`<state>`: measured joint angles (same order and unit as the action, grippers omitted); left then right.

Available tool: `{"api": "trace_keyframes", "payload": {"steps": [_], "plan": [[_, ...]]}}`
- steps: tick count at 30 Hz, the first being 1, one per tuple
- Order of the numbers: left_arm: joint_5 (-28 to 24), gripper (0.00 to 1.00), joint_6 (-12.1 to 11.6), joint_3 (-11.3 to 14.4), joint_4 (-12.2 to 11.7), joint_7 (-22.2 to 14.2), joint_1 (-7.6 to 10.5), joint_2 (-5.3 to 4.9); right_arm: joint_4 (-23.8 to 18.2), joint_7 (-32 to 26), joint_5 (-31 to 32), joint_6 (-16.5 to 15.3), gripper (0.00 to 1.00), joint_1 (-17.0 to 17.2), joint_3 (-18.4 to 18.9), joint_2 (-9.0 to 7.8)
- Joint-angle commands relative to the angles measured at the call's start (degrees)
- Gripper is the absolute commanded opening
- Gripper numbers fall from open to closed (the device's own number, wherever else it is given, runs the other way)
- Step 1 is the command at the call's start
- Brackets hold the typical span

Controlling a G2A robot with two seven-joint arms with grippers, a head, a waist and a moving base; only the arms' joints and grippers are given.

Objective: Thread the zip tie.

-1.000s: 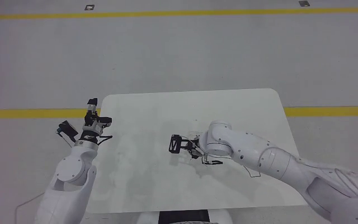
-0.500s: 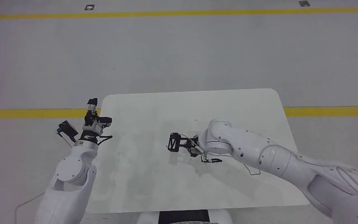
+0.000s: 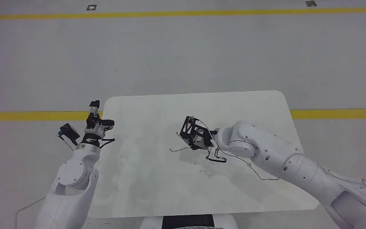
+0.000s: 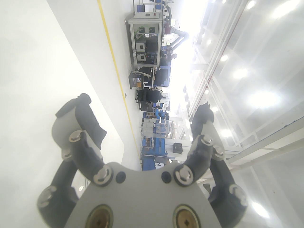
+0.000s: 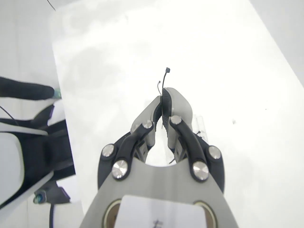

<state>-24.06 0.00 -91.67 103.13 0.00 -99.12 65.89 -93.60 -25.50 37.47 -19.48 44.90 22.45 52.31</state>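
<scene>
1. Zip tie (image 5: 165,78) is pinched between the clenched jaws of the right gripper (image 5: 163,93), over the middle of the desk (image 3: 240,109).
2. Left gripper (image 4: 142,105) hangs with its jaws released and spread, by the desk's left edge.

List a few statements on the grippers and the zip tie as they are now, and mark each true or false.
1. The right gripper has its jaws shut on the zip tie. True.
2. The left gripper holds the zip tie's other end. False: its jaws are open and hold nothing.
3. The zip tie's head end sticks out beyond the right gripper's jaws. True.
4. The right gripper hangs over the floor, off the table. False: it is above the table.
</scene>
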Motion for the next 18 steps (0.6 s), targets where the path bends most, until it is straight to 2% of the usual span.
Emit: {"api": "trace_keyframes", "payload": {"steps": [1,3,15,18], "plan": [[0.00,1.00,0.00,0.00,0.00,0.00,0.00,0.00,-0.63,5.34,-1.12,0.00,0.00,0.93,-0.15,-1.09],[0.00,1.00,0.00,0.00,0.00,0.00,0.00,0.00,-1.48,7.65,-3.16,0.00,0.00,0.88,-1.72,-1.80],[0.00,1.00,0.00,0.00,0.00,0.00,0.00,0.00,-1.48,7.65,-3.16,0.00,0.00,0.88,-1.72,-1.80],[0.00,1.00,0.00,0.00,0.00,0.00,0.00,0.00,-0.85,10.72,-4.59,1.32,0.00,2.58,-0.76,-1.39]]}}
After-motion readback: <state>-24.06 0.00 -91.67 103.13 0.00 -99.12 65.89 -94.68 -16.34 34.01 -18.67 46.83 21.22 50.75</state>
